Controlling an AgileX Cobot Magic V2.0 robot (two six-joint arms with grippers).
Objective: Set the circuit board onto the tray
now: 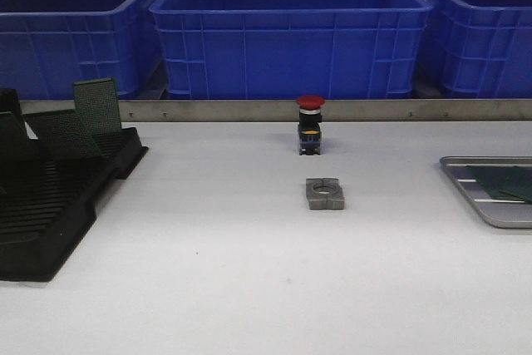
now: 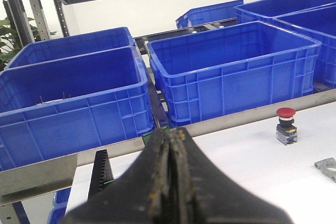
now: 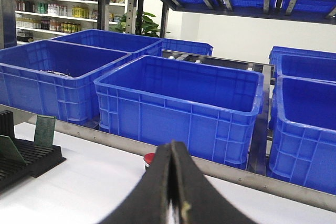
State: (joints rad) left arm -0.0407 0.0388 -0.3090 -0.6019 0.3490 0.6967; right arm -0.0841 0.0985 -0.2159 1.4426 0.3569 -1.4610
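- At far right of table: tray [image 1: 465, 179], dark green circuit board [image 1: 509, 182] apparently lying in it, cropped.
- Left gripper [image 2: 170, 169]: fingers pressed together, empty.
- Right gripper [image 3: 172, 179]: same.
- Left side: black rack [image 1: 50, 197], boards upright.

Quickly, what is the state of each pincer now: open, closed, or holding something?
Left pincer: closed, nothing held.
Right pincer: closed, nothing held.
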